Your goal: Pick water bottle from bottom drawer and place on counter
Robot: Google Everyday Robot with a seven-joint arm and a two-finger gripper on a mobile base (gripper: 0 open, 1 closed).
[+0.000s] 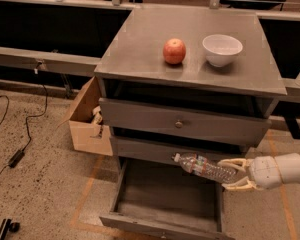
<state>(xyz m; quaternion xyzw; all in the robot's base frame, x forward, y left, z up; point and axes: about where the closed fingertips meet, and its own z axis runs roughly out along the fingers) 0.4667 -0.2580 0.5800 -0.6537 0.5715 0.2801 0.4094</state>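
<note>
The water bottle (205,167) is clear and ribbed with a pale cap. It lies almost level in the air, cap to the left, in front of the middle drawer. My gripper (233,174) comes in from the right and is shut on the bottle's base end. It holds the bottle above the right side of the open bottom drawer (165,199), whose tray shows nothing inside. The counter (140,49) is well above the bottle.
A red apple (174,51) and a white bowl (222,49) stand on the counter, toward its middle and right. The top knobbed drawer (180,124) is partly open. An open cardboard box (85,119) sits left of the cabinet. A cable (20,139) runs over the floor at the left.
</note>
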